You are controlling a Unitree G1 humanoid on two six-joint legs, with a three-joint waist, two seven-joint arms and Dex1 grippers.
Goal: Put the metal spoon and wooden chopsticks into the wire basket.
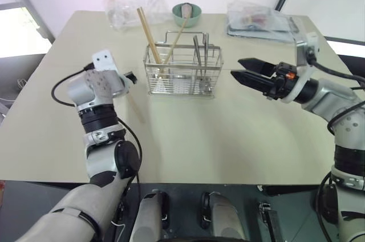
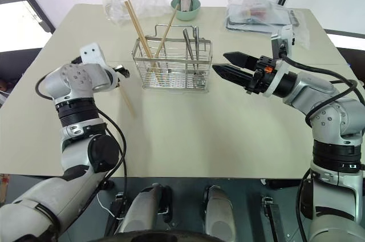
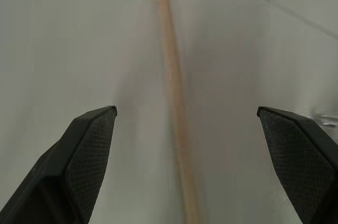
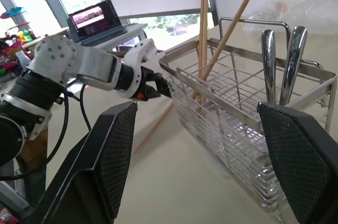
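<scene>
The wire basket (image 1: 182, 73) stands mid-table. Several wooden chopsticks (image 1: 149, 33) lean upright in its left part. In its right end stand two shiny metal handles (image 4: 280, 63), and I cannot tell which is the metal spoon. One more chopstick (image 2: 128, 102) lies flat on the table left of the basket. My left gripper (image 3: 185, 110) hangs low over it, pointing down, open, its fingers (image 3: 87, 145) astride the stick without touching it. My right gripper (image 1: 238, 67) hovers open and empty to the right of the basket, pointing at it.
A green bowl (image 1: 187, 15) sits behind the basket. Crumpled clear plastic (image 1: 122, 5) lies at the back left and a clear plastic tray (image 1: 259, 22) at the back right. The beige table (image 1: 228, 139) stretches bare toward its front edge.
</scene>
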